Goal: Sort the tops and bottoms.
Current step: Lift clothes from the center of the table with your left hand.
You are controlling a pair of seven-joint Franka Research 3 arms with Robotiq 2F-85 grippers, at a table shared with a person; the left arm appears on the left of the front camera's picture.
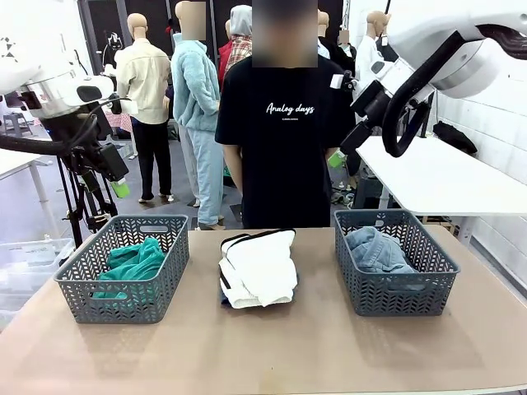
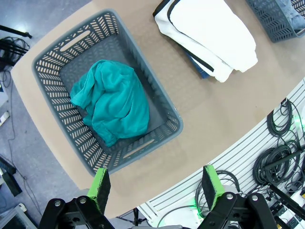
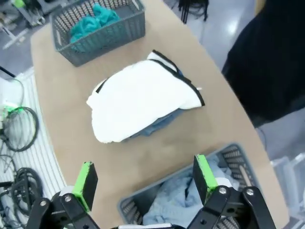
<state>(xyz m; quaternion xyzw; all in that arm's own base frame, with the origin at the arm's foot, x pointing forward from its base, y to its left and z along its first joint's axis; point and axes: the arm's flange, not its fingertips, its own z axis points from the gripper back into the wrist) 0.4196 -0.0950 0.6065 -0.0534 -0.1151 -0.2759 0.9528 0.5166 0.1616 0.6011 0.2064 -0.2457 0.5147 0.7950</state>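
now | white garment (image 1: 262,267) folded over dark denim (image 3: 153,125) | we reckon it soft, light, floppy | we'd pinch its top fold near the black edging | left gripper (image 2: 156,186), right gripper (image 3: 145,180) wide, empty

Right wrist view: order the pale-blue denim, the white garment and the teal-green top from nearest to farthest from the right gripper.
1. pale-blue denim, in the basket just below the right gripper.
2. white garment, in the middle of the table.
3. teal-green top, in the far basket at its other end.
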